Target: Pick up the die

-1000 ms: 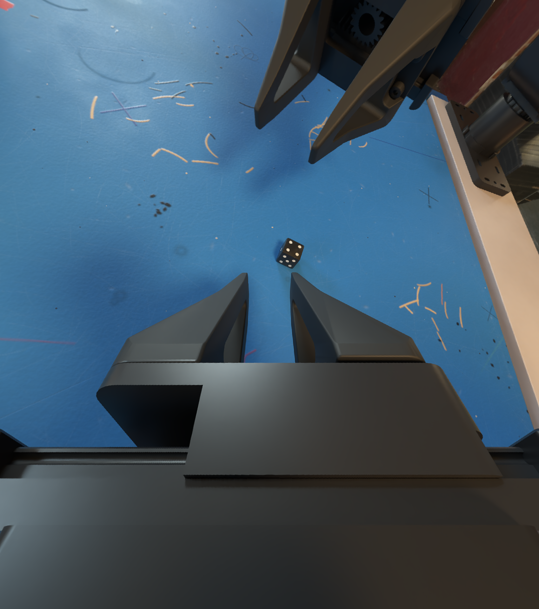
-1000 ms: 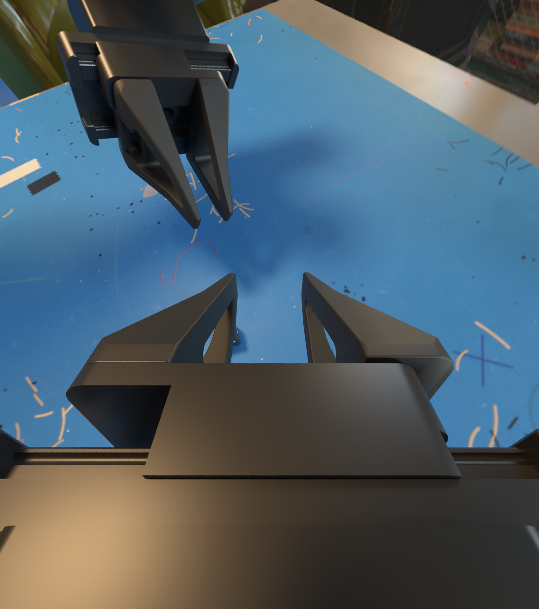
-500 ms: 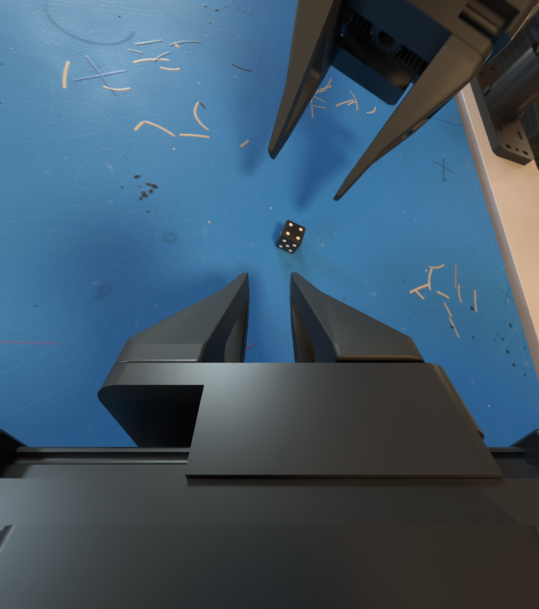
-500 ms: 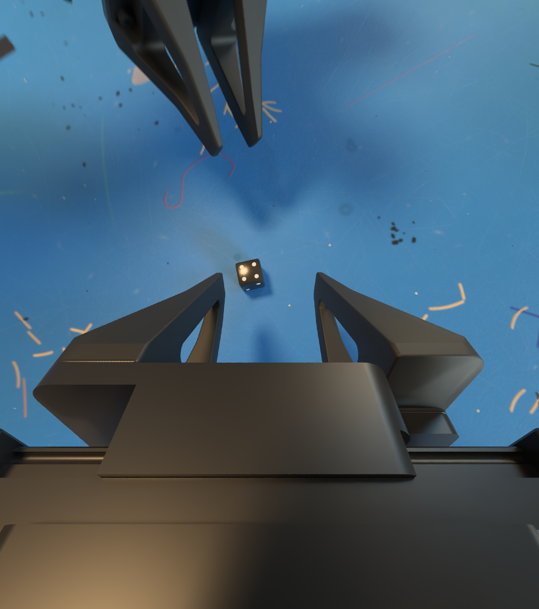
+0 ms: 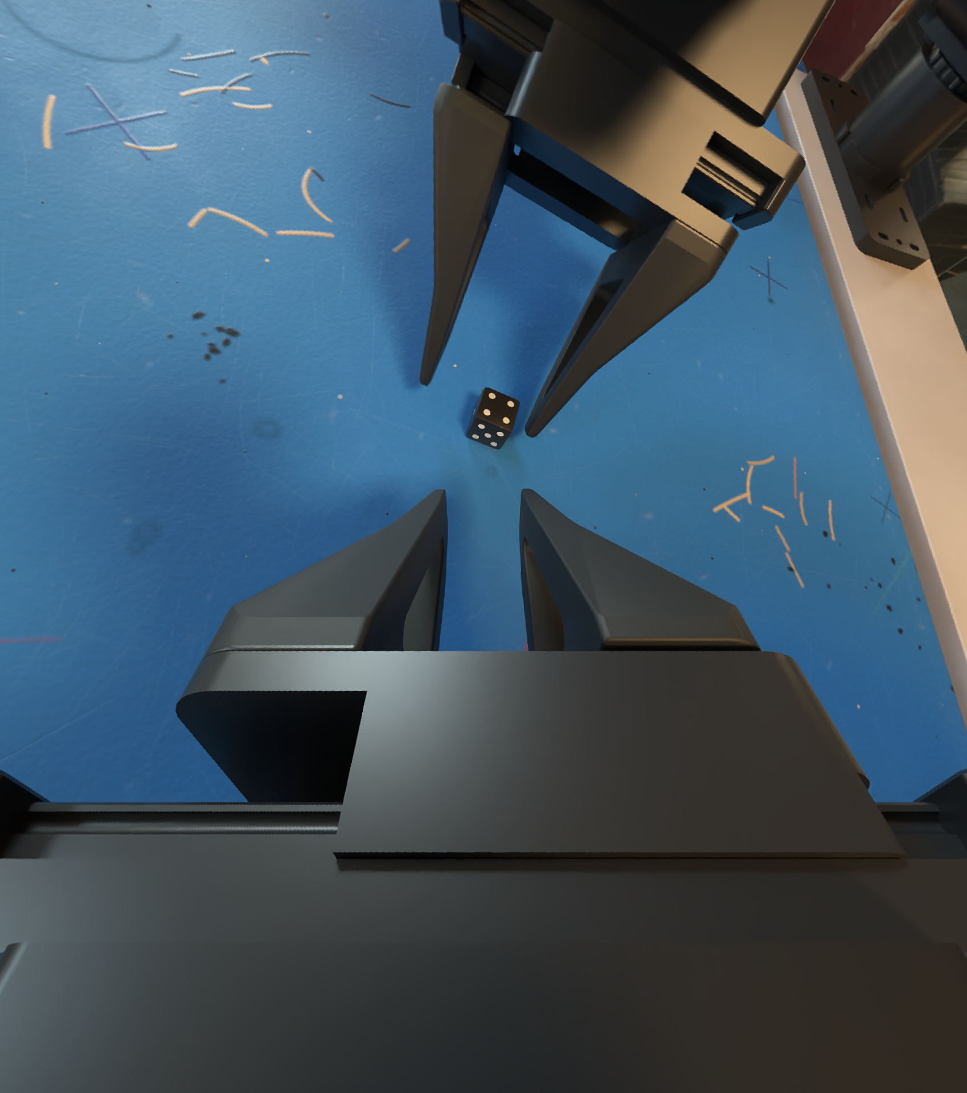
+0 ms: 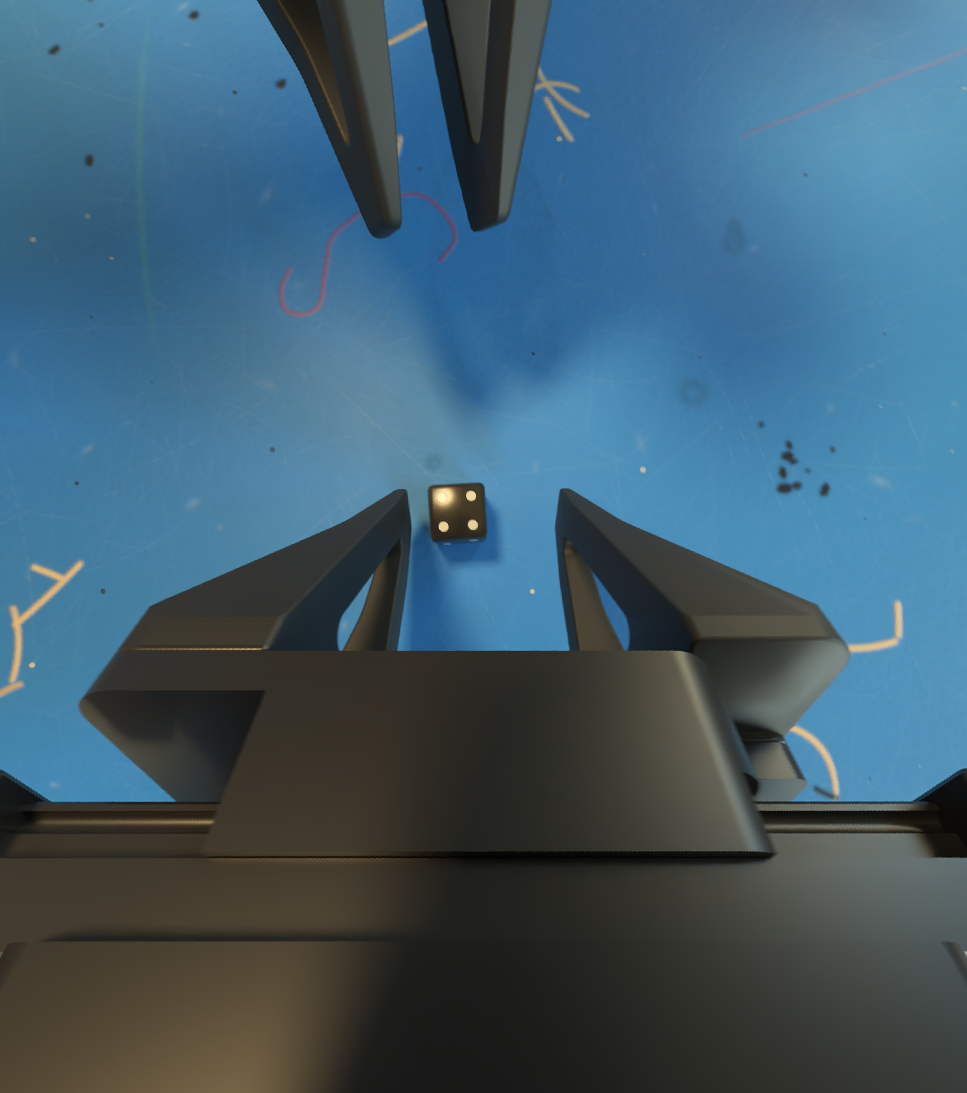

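Die point(image 6: 457, 512) sits on the blue counter point(image 6: 765, 296), between the tips of the right end effector point(image 6: 484, 503), off-centre: just beside that view's left-hand finger point(image 6: 392, 532), clear gap to the other. Fingers spread, nothing gripped; they straddle two opposite faces, so closing should work, though I'd expect the near finger to nudge it first. It's a cube, so no long axis to align. Left end effector point(image 5: 483, 494) hangs short of the die point(image 5: 493, 419), fingers nearly together with a narrow gap, holding nothing. Right arm is clearly the nearer one.
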You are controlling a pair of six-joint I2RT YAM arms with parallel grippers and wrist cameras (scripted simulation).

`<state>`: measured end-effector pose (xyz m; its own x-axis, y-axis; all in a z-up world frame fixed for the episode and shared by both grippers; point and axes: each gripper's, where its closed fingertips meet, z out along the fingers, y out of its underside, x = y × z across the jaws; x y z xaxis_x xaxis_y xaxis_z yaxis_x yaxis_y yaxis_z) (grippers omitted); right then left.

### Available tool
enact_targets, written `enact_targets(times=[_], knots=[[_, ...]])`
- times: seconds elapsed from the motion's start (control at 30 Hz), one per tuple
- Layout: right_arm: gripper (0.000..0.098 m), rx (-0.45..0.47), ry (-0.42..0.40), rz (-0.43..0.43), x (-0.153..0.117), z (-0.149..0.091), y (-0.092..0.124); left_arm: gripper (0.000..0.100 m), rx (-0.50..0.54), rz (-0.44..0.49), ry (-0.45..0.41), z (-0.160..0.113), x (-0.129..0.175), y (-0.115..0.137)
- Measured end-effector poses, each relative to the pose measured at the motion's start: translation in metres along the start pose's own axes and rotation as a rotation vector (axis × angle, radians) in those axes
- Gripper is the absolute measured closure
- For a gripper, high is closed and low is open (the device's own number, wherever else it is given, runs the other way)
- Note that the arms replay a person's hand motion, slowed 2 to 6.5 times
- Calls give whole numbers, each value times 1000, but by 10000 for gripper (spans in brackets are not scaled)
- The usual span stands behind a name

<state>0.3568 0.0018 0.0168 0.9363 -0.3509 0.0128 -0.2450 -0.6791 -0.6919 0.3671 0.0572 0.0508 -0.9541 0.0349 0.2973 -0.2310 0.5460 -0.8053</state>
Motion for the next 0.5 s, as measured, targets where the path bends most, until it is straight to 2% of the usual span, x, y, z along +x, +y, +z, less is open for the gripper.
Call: enact_targets(times=[0.17, 0.33, 0.5], knots=[[769, -5, -58, -7, -4, 5, -5, 795, -3, 1, 7, 0, 1, 0], [819, -6, -56, -22, -6, 6, -6, 795, -5, 4, 16, 0, 2, 1], [822, -10, -44, -58, -10, 0, 0, 795, -9, 12, 28, 0, 4, 2]])
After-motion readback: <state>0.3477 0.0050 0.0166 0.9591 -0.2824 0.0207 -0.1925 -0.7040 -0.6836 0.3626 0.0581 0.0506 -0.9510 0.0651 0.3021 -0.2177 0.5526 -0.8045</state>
